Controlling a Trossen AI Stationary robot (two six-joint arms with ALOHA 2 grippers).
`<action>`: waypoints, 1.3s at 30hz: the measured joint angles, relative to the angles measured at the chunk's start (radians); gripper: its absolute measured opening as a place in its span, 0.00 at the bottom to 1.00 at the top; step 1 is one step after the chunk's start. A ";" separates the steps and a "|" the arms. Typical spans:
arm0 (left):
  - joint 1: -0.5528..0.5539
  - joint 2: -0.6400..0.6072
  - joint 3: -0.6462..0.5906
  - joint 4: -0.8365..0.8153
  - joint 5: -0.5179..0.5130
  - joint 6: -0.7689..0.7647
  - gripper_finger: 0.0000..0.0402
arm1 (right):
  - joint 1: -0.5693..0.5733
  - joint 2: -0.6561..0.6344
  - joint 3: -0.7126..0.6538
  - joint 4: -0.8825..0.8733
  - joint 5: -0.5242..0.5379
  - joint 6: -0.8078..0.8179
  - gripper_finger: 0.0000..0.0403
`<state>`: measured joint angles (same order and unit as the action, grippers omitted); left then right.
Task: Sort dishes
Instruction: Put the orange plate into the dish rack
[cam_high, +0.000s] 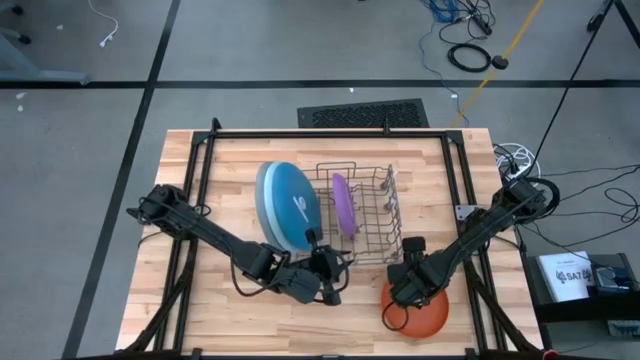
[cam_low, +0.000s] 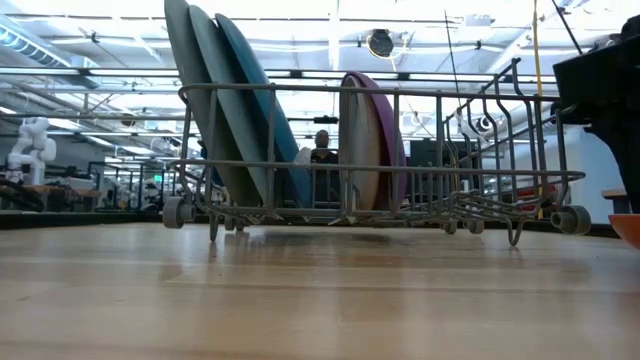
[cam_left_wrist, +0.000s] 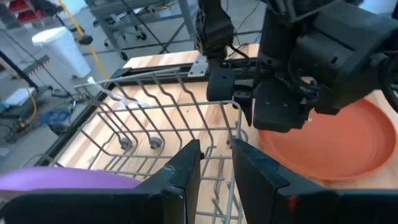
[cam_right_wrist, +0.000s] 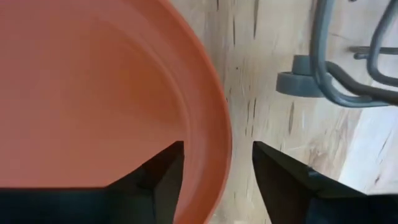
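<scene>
Desk (cam_high: 230, 310) of pale wood planks carries all items. Rack (cam_high: 362, 215) of grey wire stands near centre, with wheels at its feet. Blue plates (cam_high: 287, 207), the largest dishes, stand on edge at the rack's left end; the low view shows three of them leaning together. Purple plate (cam_high: 343, 205) stands upright in a slot mid-rack, a beige-grey plate (cam_low: 360, 150) touching it on one side. Orange plate (cam_high: 425, 312) lies flat on the desk, just beside the rack's near right corner and outside it.

Right tool (cam_right_wrist: 217, 171) hangs low over the orange plate's rim, fingers spread wide either side of the rim and apart from it; it holds nothing. Left tool (cam_left_wrist: 216, 168) is held well above the rack's near edge, fingers part open and empty, touching no wire.

Handling judgement: the orange plate is light, stiff plastic, smooth and probably slippery, not fragile. Lying flat, it offers only its raised rim for a hold. One finger inside and one outside the rim, pinched firmly, should lift it; a loose pinch may let it swing or slide out.
</scene>
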<state>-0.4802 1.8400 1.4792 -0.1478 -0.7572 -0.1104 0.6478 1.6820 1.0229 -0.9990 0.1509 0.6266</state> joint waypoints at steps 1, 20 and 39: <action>-0.001 0.000 0.000 -0.001 0.000 0.014 0.24 | -0.003 0.002 0.000 0.000 -0.002 -0.008 0.44; -0.007 0.000 0.000 -0.012 -0.005 0.015 0.24 | -0.079 -0.006 -0.063 0.202 -0.170 -0.177 0.09; -0.006 0.000 -0.030 -0.029 -0.021 0.026 0.24 | -0.054 -0.003 0.246 -0.104 -0.082 -0.170 0.00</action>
<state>-0.4866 1.8400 1.4491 -0.1770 -0.7781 -0.0843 0.5934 1.6791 1.2692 -1.1033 0.0685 0.4565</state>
